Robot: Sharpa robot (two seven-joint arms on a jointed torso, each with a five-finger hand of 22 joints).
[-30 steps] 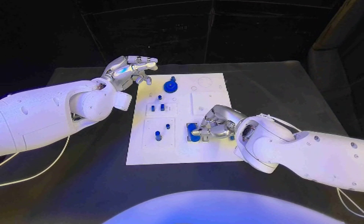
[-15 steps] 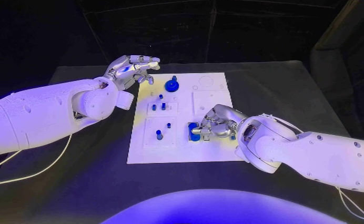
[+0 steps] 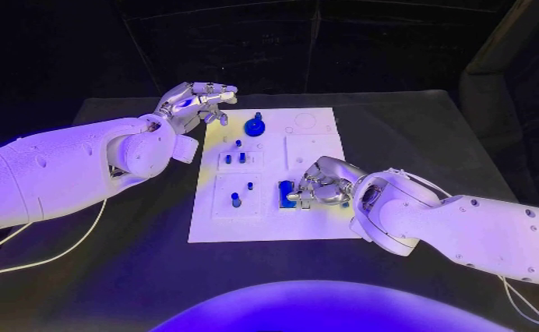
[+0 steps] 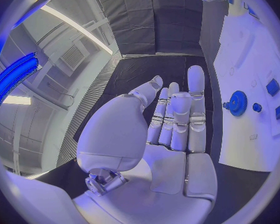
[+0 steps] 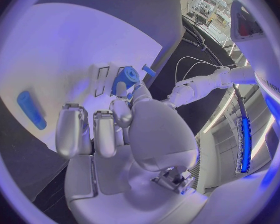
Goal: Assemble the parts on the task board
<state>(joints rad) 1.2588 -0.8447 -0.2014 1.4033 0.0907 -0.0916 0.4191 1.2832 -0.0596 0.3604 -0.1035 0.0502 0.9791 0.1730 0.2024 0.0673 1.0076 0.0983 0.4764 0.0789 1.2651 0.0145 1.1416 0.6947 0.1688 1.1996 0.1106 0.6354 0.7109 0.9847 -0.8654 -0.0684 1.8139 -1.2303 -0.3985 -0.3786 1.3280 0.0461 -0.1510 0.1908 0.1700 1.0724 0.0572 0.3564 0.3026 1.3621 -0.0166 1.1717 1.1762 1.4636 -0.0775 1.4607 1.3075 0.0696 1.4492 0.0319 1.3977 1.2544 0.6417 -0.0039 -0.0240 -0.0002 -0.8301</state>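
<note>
The white task board [image 3: 318, 131] lies mid-table. A blue gear with a knob [image 3: 254, 124] stands near its far edge, and small blue pegs [image 3: 234, 158] stand in the slots nearer me. My right hand [image 3: 319, 183] rests on the board's near right part. Its thumb and a finger close on a blue part [image 3: 287, 194] that sits in a recess, seen at the fingertips as the blue part [image 5: 124, 77]. My left hand [image 3: 195, 101] hovers off the board's far left corner. The left hand [image 4: 175, 115] has straight fingers and holds nothing; the gear [image 4: 238, 103] lies beside it.
More blue pegs [image 3: 235, 199] stand in the near left block of the board. A blue bar [image 5: 29, 109] lies on the board [image 5: 59, 50] beside my right hand. Black table [image 3: 416, 137] surrounds the board on all sides.
My right hand has shifted slightly over the blue part in the recess. The left hand has stayed where it was.
</note>
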